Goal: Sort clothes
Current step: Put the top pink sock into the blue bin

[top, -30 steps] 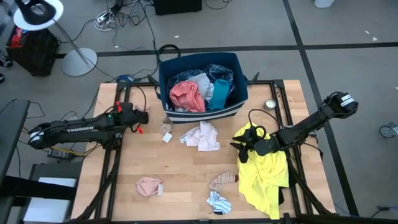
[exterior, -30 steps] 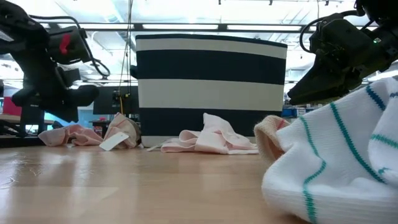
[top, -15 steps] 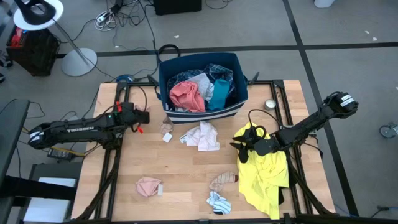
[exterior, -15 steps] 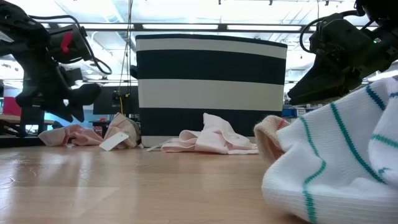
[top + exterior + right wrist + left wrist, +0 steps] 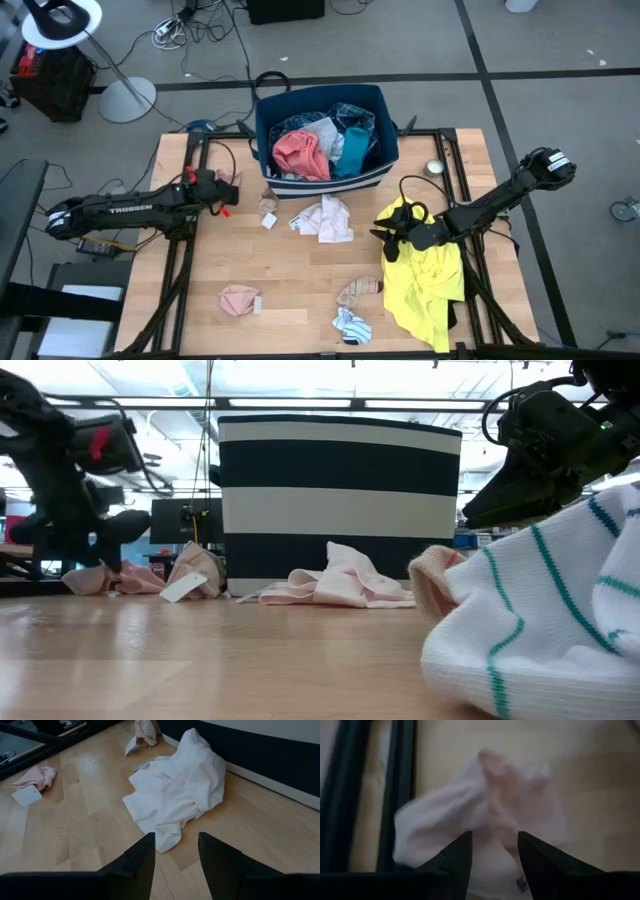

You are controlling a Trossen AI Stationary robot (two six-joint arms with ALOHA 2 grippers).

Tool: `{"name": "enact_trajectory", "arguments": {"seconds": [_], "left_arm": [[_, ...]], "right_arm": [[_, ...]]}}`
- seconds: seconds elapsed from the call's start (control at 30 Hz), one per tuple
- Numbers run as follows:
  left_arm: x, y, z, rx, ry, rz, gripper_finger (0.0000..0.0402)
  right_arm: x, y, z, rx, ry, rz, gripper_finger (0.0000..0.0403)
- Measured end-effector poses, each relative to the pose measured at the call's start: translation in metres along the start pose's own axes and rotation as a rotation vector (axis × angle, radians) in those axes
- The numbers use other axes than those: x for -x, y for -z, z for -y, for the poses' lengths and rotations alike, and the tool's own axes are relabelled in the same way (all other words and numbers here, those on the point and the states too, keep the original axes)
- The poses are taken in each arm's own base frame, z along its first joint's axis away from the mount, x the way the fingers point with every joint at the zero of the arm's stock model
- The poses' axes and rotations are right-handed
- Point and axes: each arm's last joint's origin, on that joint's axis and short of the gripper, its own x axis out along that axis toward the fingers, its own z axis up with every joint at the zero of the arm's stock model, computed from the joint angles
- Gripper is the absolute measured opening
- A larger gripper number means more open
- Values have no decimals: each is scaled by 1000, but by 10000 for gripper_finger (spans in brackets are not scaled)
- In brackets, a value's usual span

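Observation:
A small pale pink piece (image 5: 485,805) lies on the table at the far left, beside the frame rail (image 5: 234,178). My left gripper (image 5: 494,850) is open just above it, fingers pointing down, and also shows in the high view (image 5: 226,187). My right gripper (image 5: 176,855) is open and empty over the far corner of the yellow shirt (image 5: 425,285) at the right (image 5: 384,238). It faces a pale pink-white garment (image 5: 175,795) in the table's middle. The navy bin (image 5: 325,135) at the far edge holds a coral piece and blue and teal clothes. My left gripper's open fingers stand over the pale pink piece from above, one on either side of its middle (image 5: 492,827). I cannot tell whether they touch it. The piece lies crumpled on the table.
On the table lie a small beige piece with a tag (image 5: 267,208), a pink piece (image 5: 238,298) near the front left, a beige piece (image 5: 358,290) and a white sock with teal stripes (image 5: 350,325). A small round tin (image 5: 434,167) sits at the far right.
My left gripper has gone down toward the pale pink piece at the table's far left and tipped its fingers downward. My right arm and the clothes have kept still.

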Motion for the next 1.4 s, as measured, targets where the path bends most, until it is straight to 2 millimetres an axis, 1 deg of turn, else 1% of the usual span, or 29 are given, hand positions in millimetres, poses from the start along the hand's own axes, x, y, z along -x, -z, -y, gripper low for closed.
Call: {"name": "enact_trajectory", "arguments": {"seconds": [0.1, 0.17, 0.23, 0.27, 0.33, 0.43, 0.47, 0.5, 0.63, 0.83, 0.93, 1.13, 1.27, 1.4], "left_arm": [[-9, 12, -5, 20, 9, -51, 165], [-11, 15, -4, 31, 39, -69, 162], [-12, 15, -3, 30, 50, -81, 149], [-11, 15, -3, 32, 55, -81, 137], [-10, 13, -1, 23, 66, -77, 100], [-8, 9, 3, -16, 101, -78, 25], [-7, 7, 4, -15, 113, -73, 14], [-5, 5, 6, -9, 122, -67, 11], [2, -5, 12, -18, 153, -44, 4], [19, -27, 24, -50, 216, 12, 2], [27, -37, 26, -75, 208, 40, 1], [31, -43, 28, -133, 193, 89, 3], [31, -43, 27, -143, 163, 119, 22], [31, -44, 27, -143, 146, 136, 59]], "right_arm": [[0, 0, 0, -7, 0, 0, 150], [0, 0, 0, -7, 0, 0, 150], [0, 0, 0, -8, 0, 0, 150], [0, 0, 0, -7, 0, 0, 150], [0, 0, 0, -8, -1, 0, 150], [0, 0, 0, -8, 0, 0, 150], [0, 0, 0, -8, 0, 0, 150], [0, 0, 0, -7, -1, 0, 150], [0, 0, 0, -8, -1, 1, 150], [0, 0, 0, -8, -1, 0, 150], [0, 0, 0, -7, -1, 0, 150], [0, 0, 0, -7, 0, 0, 150], [0, 0, 0, -6, 0, 0, 150], [0, 0, 0, -4, 0, 0, 150]]}}
